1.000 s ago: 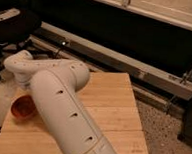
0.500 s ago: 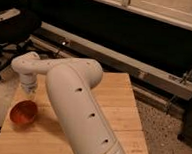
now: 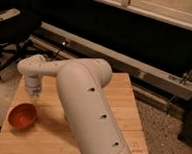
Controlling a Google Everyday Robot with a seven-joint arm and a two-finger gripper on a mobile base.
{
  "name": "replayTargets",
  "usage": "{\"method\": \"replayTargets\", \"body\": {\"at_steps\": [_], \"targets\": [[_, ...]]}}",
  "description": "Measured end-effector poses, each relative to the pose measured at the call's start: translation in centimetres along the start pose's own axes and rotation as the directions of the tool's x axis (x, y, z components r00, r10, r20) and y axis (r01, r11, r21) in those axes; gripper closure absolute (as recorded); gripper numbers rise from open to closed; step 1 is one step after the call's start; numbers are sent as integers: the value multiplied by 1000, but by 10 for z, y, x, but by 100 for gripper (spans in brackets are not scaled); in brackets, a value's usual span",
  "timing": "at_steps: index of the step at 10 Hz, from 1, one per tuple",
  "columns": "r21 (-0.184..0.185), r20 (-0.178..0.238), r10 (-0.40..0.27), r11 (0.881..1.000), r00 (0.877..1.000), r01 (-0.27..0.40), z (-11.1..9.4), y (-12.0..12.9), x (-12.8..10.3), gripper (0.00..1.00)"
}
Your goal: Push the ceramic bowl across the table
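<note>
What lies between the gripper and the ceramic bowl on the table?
Nothing: the camera view shows no gap between the gripper and the rim of the ceramic bowl.

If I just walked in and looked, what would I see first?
First you'd see the big white robot arm stretching from the bottom of the picture over the table. Next, the shiny orange-red ceramic bowl near the table's left edge, tipped a little. The arm's tool is right at the bowl's rim, and an office chair stands on the floor behind.
</note>
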Motion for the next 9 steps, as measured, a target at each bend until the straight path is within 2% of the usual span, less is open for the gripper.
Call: {"method": "replayTargets", "body": {"at_steps": [1,2,4,7,9], "targets": [[2,2,-28,1000,1000,28,-1,2,-4,100],[6,6,-82,997,997,82,-2,4,-15,100],[4,17,-158,987,987,158,-1,9,-32,100],[-11,31,-223,975,974,224,3,15,-47,100],[-10,40,-244,970,969,244,3,15,-51,100]]}}
